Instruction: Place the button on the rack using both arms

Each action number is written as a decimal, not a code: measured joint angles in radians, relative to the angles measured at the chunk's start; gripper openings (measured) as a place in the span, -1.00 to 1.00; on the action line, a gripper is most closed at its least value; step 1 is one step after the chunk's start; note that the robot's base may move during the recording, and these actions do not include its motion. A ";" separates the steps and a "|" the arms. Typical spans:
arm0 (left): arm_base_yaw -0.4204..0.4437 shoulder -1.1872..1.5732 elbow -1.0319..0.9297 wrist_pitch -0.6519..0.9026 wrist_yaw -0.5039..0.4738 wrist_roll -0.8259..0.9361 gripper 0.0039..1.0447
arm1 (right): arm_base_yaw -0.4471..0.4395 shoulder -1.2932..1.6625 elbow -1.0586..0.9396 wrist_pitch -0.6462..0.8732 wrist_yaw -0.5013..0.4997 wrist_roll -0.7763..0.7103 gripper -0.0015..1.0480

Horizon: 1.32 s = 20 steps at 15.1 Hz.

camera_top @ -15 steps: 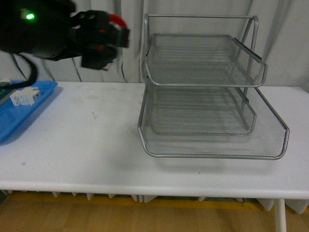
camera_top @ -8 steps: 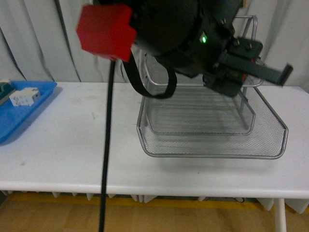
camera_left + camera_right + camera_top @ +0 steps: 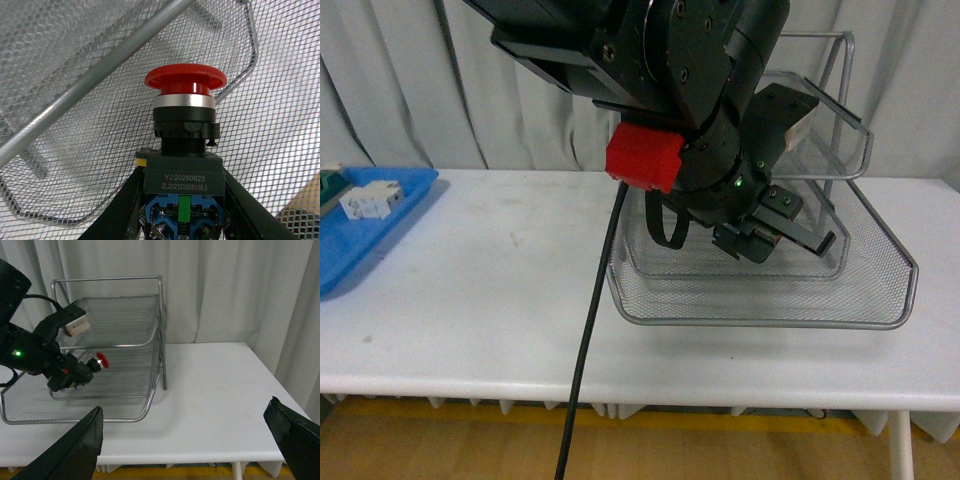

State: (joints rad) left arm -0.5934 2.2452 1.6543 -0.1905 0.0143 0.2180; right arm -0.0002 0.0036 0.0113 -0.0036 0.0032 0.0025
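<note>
The button shows close up in the left wrist view, with its red mushroom cap (image 3: pixel 185 80) on a black body (image 3: pixel 182 175). My left gripper (image 3: pixel 183 186) is shut on that body, one finger on each side. Mesh of the silver rack (image 3: pixel 75 60) surrounds it. In the front view my left arm fills the middle and its gripper (image 3: pixel 775 228) reaches into the rack (image 3: pixel 880 270) under the top tray; the button is hidden there. In the right wrist view the button (image 3: pixel 101 360) hangs over the lower trays of the rack (image 3: pixel 125 310). My right gripper (image 3: pixel 185 440) is open and empty over the table.
A blue tray (image 3: pixel 380 235) at the table's left edge holds a white blocky component (image 3: pixel 370 200) and a green switch (image 3: pixel 328 185). A black cable (image 3: pixel 588 350) hangs from my left arm across the table's front. A curtain hangs behind the table.
My left arm has swung from the far left across to the rack and come down, bringing the button in under the top tray.
</note>
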 joint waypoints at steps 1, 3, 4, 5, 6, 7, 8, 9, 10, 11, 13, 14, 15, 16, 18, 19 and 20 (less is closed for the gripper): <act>0.000 0.029 0.033 -0.021 -0.011 0.000 -0.31 | 0.000 0.000 0.000 0.000 0.000 0.000 0.87; 0.000 0.074 0.100 -0.053 -0.020 -0.002 -0.31 | 0.000 0.000 0.000 0.000 0.000 0.000 0.87; 0.000 0.092 0.142 -0.066 -0.030 -0.009 -0.31 | 0.000 0.000 0.000 0.000 0.000 0.000 0.87; 0.002 0.106 0.173 -0.072 -0.032 -0.020 -0.31 | 0.000 0.000 0.000 0.000 0.000 0.000 0.87; 0.005 0.114 0.194 -0.087 -0.031 -0.041 -0.21 | 0.000 0.000 0.000 0.000 0.000 0.000 0.87; 0.005 0.117 0.199 -0.087 -0.019 -0.067 0.11 | 0.000 0.000 0.000 0.000 0.000 0.000 0.87; 0.007 0.117 0.199 -0.077 -0.011 -0.087 0.43 | 0.000 0.000 0.000 0.000 0.000 0.000 0.87; 0.008 0.113 0.192 -0.063 -0.003 -0.093 0.63 | 0.000 0.000 0.000 0.000 0.000 0.000 0.87; 0.010 0.099 0.163 -0.045 0.003 -0.102 0.84 | 0.000 0.000 0.000 0.000 0.000 0.000 0.87; 0.011 0.068 0.114 -0.027 0.013 -0.107 0.88 | 0.000 0.000 0.000 0.000 0.000 0.000 0.87; 0.018 -0.047 -0.005 0.031 0.031 -0.109 0.88 | 0.000 0.000 0.000 0.000 0.000 0.000 0.87; 0.021 -0.106 -0.062 0.063 0.036 -0.109 0.88 | 0.000 0.000 0.000 0.000 0.000 0.000 0.87; 0.029 -0.183 -0.142 0.112 0.057 -0.109 0.88 | 0.000 0.000 0.000 0.000 0.000 0.000 0.87; 0.041 -0.257 -0.231 0.158 0.057 -0.104 0.88 | 0.000 0.000 0.000 0.000 0.000 0.000 0.87; 0.087 -0.421 -0.430 0.223 0.077 -0.097 0.88 | 0.000 0.000 0.000 0.000 0.000 0.000 0.87; 0.121 -0.513 -0.529 0.245 0.072 -0.085 0.88 | 0.000 0.000 0.000 0.000 0.000 0.000 0.87; 0.153 -0.600 -0.604 0.253 0.072 -0.076 0.88 | 0.000 0.000 0.000 0.000 0.000 0.000 0.87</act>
State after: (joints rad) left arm -0.4408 1.6455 1.0500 0.0628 0.0860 0.1417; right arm -0.0002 0.0036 0.0113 -0.0036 0.0029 0.0021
